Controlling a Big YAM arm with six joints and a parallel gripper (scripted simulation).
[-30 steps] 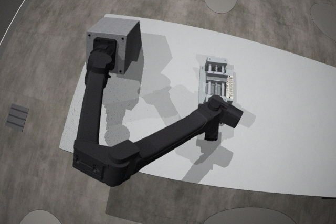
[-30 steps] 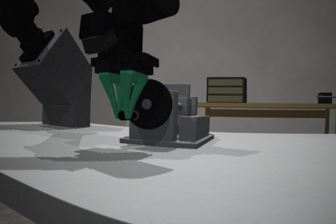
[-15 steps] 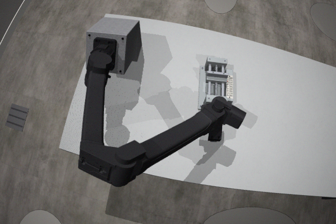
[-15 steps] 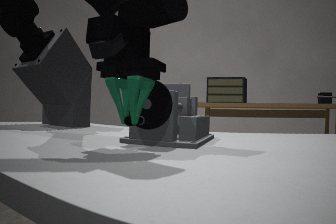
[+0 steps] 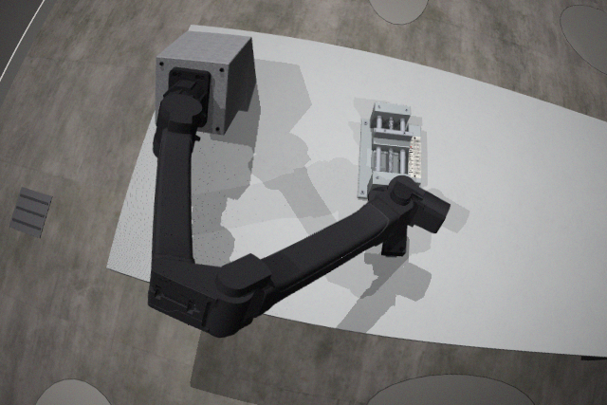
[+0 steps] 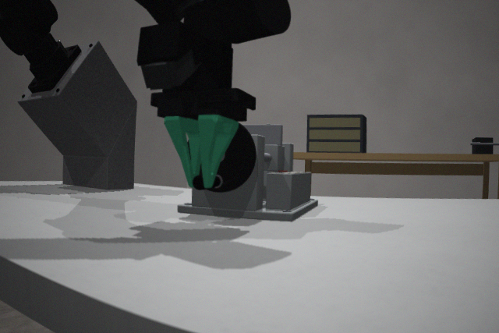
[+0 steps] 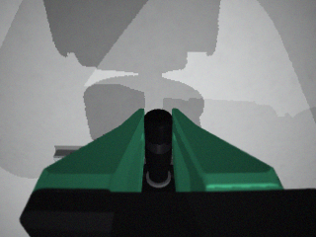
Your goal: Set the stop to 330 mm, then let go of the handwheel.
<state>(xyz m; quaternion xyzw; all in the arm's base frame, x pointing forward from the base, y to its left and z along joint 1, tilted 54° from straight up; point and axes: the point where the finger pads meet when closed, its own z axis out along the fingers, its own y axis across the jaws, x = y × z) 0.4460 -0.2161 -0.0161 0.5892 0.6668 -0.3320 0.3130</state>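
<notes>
the gripper (image 6: 204, 187) (image 7: 158, 118) is closed most of the way, its 2 green fingers pinching the black crank knob (image 6: 197, 182) (image 7: 158, 133) that sticks out from the handwheel (image 6: 242, 160). the knob sits low on the wheel's face, near the bottom of the rim, and the arm (image 5: 323, 248) (image 6: 238, 7) reaches down to it from above.

the handwheel is at the near end of the stop unit (image 6: 238, 213) (image 5: 363, 160) in the exterior view, a grey base plate with 2 smooth rods and a threaded screw between end blocks. the unit stands on the white table (image 5: 489, 244) (image 6: 362, 260), and in the top view the arm's wrist covers the wheel end. the stop (image 5: 392, 133) looks to be the crossbar on the rods, nearer the far block than the wheel end. the scale (image 5: 414, 157) runs alongside, but its figures are too small to read, so i cannot tell whether the stop is at 330 mm.

as far as i can judge, 1 part is done: the knob is gripped. 2 things are left: confirming or finishing the 330 mm setting, then letting go. the release is not yet made.
</notes>
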